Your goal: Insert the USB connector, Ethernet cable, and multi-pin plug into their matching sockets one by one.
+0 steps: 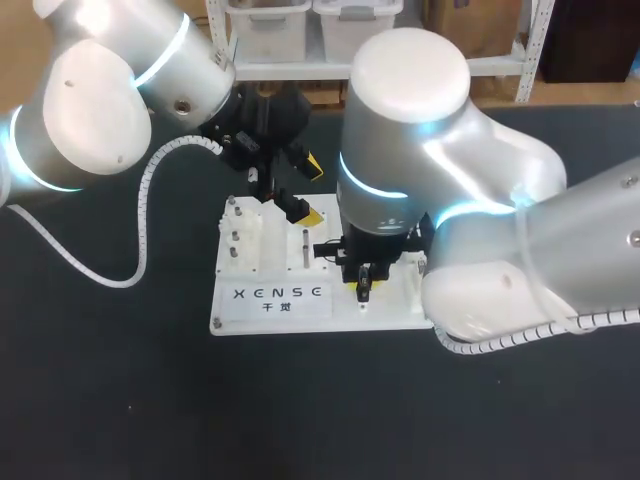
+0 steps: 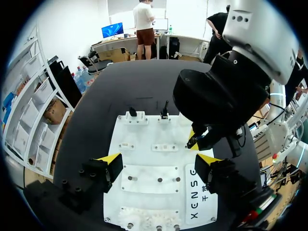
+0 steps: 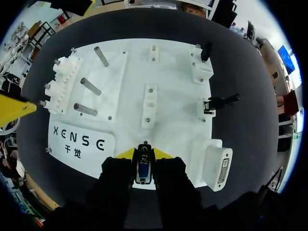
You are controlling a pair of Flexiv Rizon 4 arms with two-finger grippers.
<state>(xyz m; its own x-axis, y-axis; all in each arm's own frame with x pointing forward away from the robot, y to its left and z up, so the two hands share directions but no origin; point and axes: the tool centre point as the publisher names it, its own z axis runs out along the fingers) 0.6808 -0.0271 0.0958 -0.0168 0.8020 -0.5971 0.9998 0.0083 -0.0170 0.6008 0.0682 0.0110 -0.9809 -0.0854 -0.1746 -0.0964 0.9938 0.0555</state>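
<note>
Looking down from above, what is on the dark table (image 1: 100, 400)?

A white board (image 1: 270, 300) lies at the centre of the frame. The left arm (image 1: 90, 90) enters from the upper left and the right arm (image 1: 520, 230) from the right edge. Both end over the board.

What is the right gripper (image 3: 143, 156) doing?

It pinches the multi-pin plug (image 3: 143, 172), one finger on each side, with the plug's blue face turned back toward the wrist camera. In its wrist view the plug is over the board's near edge. Whether it touches the board cannot be told. The multi-pin socket (image 3: 217, 166), a white block, stands on the board just beside the gripper, apart from the plug.

And the left gripper (image 2: 159, 166)?

Its fingers are spread wide apart above the board. The right arm's dark wrist fills the space ahead of it.

Anything else on the board?

Two black connectors (image 3: 207, 50) sit in white holders ahead of the socket. Three metal pegs (image 3: 90, 86) rise from the board across from it.
</note>
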